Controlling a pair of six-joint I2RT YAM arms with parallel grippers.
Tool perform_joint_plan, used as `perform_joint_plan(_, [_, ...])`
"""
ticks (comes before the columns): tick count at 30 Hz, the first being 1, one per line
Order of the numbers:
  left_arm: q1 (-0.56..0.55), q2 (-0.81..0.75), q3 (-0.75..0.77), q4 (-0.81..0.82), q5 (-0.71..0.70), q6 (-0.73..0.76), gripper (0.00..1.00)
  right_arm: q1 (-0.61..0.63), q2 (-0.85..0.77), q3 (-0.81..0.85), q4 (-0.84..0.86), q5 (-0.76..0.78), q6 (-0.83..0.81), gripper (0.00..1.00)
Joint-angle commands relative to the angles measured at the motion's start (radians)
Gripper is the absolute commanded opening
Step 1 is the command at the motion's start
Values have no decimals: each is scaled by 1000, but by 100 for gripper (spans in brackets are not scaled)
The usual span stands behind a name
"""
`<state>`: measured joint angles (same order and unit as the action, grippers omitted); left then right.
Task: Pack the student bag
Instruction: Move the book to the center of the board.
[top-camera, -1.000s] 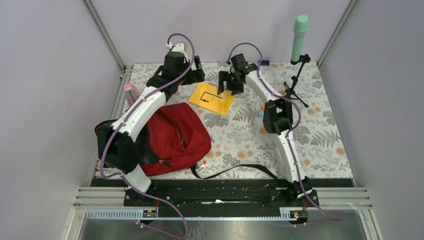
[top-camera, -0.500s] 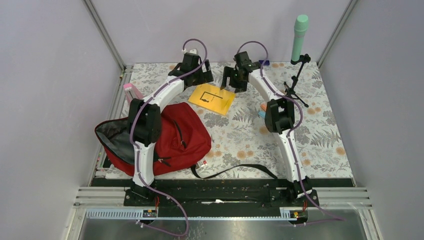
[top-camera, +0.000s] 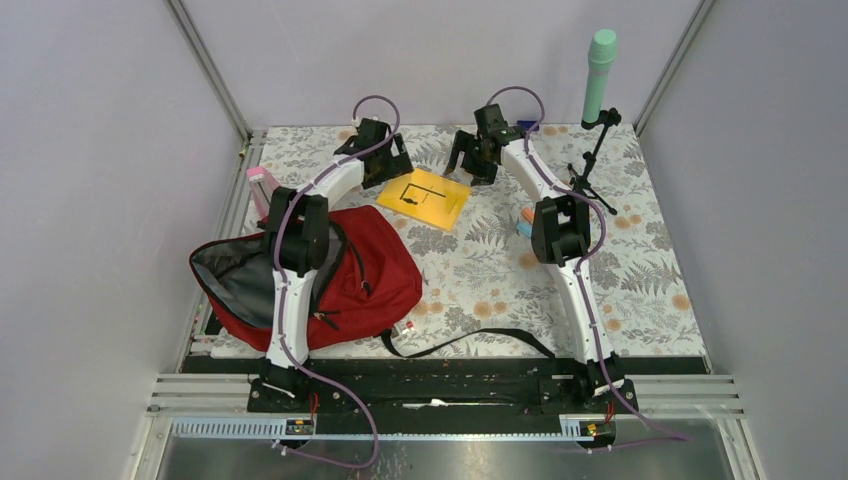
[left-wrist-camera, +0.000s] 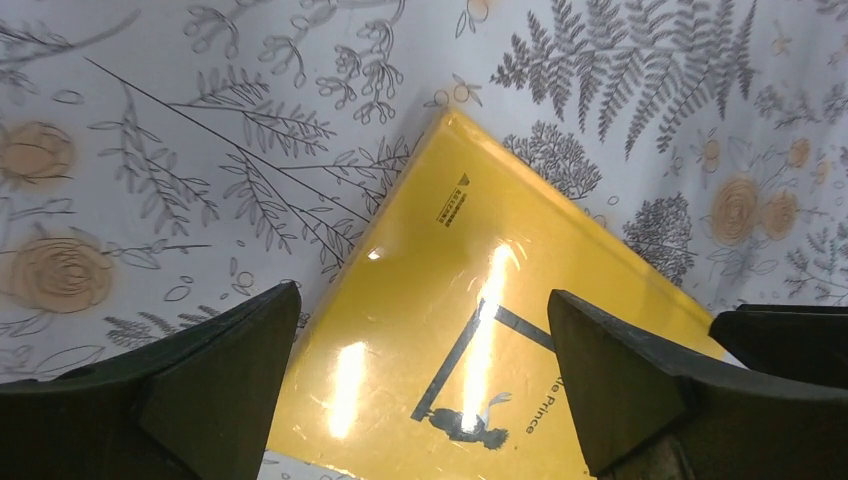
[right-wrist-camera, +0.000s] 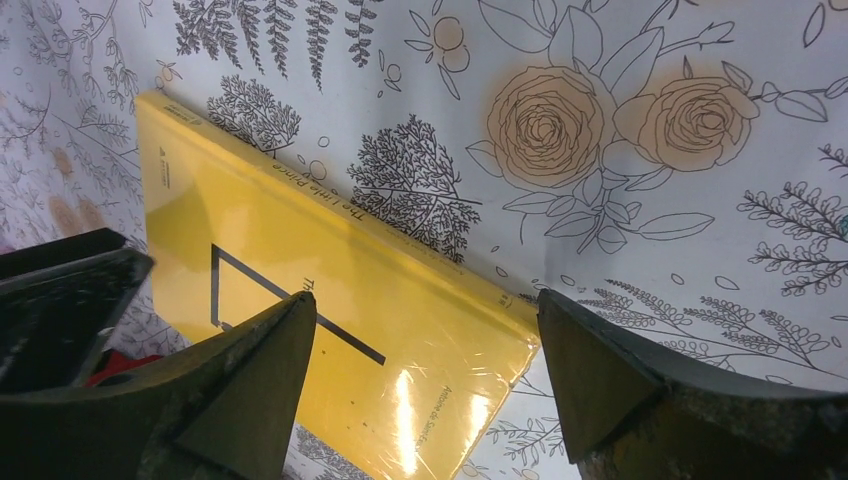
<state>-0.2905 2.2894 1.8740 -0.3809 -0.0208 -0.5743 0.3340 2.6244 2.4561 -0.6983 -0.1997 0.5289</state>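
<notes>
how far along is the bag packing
Early. Done: the student bag lies unzipped, grey lining showing, nothing visible inside. In hand: nothing gripped; the left gripper and right gripper hang open over the yellow book, flat on the table. Left: book, and probably the pink case, go into the bag.

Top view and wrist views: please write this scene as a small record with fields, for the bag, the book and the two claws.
bag: red student bag, lying at the table's left, mouth open, grey lining showing
book: yellow book, flat on the floral cloth, beyond the bag, not packed
left claw: open, at the book's left side, holding nothing
right claw: open, at the book's right side, holding nothing
contact with book: cannot tell
</notes>
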Motion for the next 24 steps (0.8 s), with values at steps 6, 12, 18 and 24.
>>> perform_joint_plan(6, [-6, 77, 30, 59, 128, -4, 99, 3, -33, -28, 6, -60, -2, 86])
perform_joint_plan(12, [-41, 80, 5, 100, 203, 42, 90, 3, -74, -102, -20, -100, -76, 83])
perform_joint_plan(18, [-85, 24, -56, 136, 241, 20, 84, 4, -225, -302, -5, -116, -130, 78])
perform_joint_plan(24, [-116, -51, -199, 219, 269, -41, 81, 5, -483, -755, 199, -69, -76, 77])
